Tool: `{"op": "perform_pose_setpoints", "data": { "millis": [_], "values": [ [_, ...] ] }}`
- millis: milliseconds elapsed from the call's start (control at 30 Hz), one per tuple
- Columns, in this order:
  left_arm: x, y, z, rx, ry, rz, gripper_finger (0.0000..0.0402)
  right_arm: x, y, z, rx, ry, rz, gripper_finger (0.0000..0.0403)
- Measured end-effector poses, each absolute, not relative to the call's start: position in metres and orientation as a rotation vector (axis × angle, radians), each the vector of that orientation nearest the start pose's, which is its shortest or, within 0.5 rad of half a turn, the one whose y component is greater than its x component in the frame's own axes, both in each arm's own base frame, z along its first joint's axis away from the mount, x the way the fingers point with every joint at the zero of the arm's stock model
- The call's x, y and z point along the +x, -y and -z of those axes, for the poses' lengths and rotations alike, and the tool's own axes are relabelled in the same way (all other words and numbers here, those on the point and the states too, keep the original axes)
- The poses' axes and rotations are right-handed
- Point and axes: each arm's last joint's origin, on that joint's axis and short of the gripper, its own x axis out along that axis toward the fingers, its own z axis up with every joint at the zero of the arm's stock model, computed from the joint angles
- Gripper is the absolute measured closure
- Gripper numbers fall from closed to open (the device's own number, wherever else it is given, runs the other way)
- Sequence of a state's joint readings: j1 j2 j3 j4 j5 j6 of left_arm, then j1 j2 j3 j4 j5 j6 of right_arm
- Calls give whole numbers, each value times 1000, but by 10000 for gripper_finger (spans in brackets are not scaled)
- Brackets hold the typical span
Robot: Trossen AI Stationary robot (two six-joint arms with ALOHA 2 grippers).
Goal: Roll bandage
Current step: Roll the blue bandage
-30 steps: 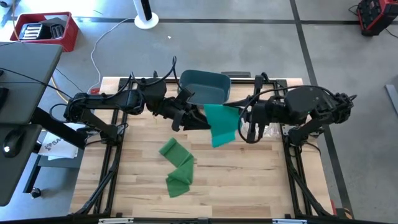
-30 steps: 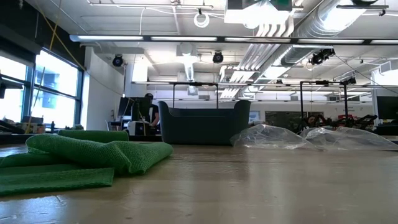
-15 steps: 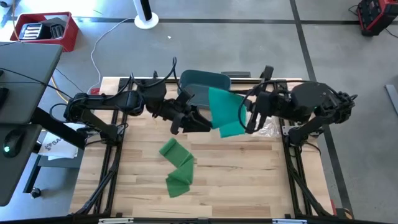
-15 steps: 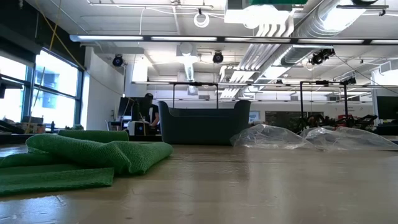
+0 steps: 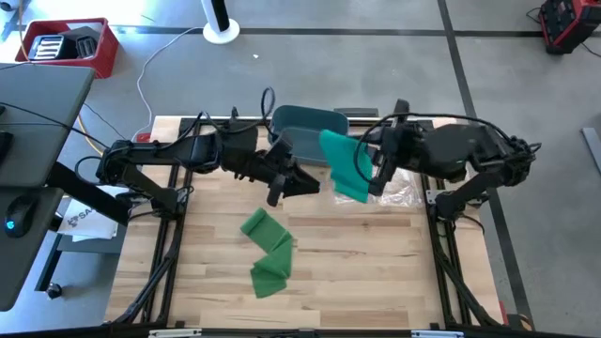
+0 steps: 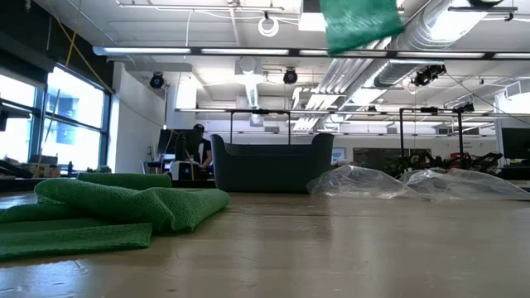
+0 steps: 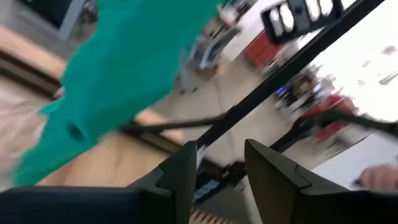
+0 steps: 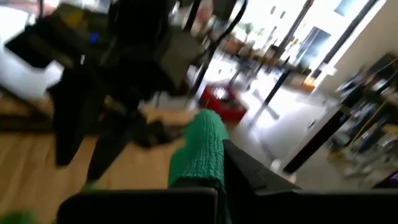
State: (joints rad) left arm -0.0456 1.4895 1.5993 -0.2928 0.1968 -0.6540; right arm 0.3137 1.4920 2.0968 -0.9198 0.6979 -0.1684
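A teal-green bandage [image 5: 343, 167] hangs in the air over the table's far middle, with my right gripper [image 5: 372, 175] shut on it. Its lower end [image 6: 361, 23] shows at the top of the low view. My left gripper [image 5: 306, 185] stands just left of the bandage, at about the same height. It is open, with nothing between its fingers [image 7: 184, 172], and the bandage [image 7: 118, 68] is off to one side. A second green bandage [image 5: 268, 249] lies crumpled on the table's near middle [image 6: 108, 207]. My right gripper pinches the hanging bandage between its two fingers at an upper part [image 8: 200, 163] of the strip. It comes about level from the table's right. How many layers it holds does not show. The bandage hangs slack below the fingers, clear of the table.
A dark teal bin [image 5: 305, 127] stands at the table's far edge behind the grippers [image 6: 269, 161]. Crumpled clear plastic [image 5: 406, 194] lies at the far right [image 6: 356, 180]. The bare wood [image 5: 376, 272] at the near right is free.
My right gripper has rolled and drawn slightly toward the far edge with the bandage. The strip has turned about and shows narrower from above. Its lower end has swung down into the top of the low view. The bandage on the table has not moved.
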Motion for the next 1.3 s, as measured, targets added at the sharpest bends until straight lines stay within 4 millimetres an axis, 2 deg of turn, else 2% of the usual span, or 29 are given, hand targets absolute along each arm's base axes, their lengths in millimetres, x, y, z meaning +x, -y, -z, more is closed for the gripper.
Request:
{"op": "perform_pose_setpoints", "data": {
  "millis": [133,300,467,600,767,900,1033,1200,1300],
  "values": [
    [325,20,-419,-618,-419,125,278,253,-56,-503,-276,-503,303,402],
    [320,24,-408,-617,-547,97,278,276,-54,-471,-229,-731,223,402],
    [316,39,-405,-619,-610,152,278,298,-66,-451,-153,-824,41,402],
    [312,56,-406,-658,-648,231,278,303,-81,-435,-83,-905,-107,402],
    [306,75,-408,-659,-664,281,278,309,-95,-399,23,-988,-201,402],
    [302,82,-410,-670,-665,292,278,317,-96,-372,208,-952,-283,402],
    [299,84,-412,-669,-663,300,278,325,-83,-336,445,-947,-285,402],
    [292,82,-416,-666,-663,301,278,324,-46,-293,687,-1075,-125,402],
    [287,81,-417,-648,-673,301,278,321,-24,-278,814,-1134,-57,402]
  ]
}}
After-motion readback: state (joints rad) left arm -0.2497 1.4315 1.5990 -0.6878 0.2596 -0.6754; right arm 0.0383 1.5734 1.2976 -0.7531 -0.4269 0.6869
